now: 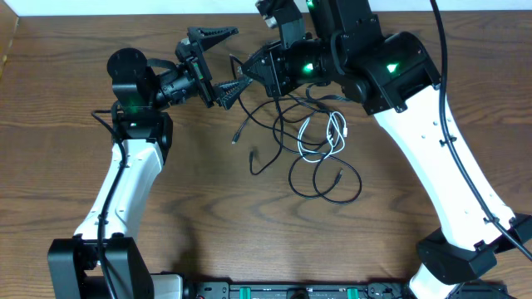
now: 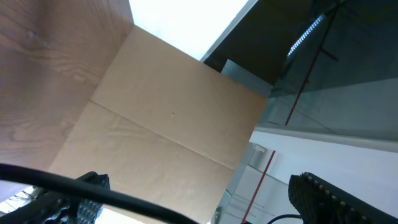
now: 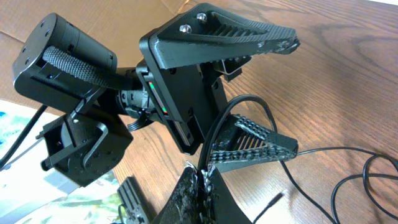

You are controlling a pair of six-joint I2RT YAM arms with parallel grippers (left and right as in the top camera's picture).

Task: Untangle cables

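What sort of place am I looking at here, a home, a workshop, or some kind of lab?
Most likely a robotics lab or test bench: a left arm and a right arm stand at a wood-grain table with thin cables strewn on it, and flattened cardboard lies beside it.

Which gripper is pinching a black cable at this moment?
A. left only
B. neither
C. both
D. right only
D: in the right wrist view the right gripper is closed on a black cable that loops up from its tips, while the left gripper stands wide open.
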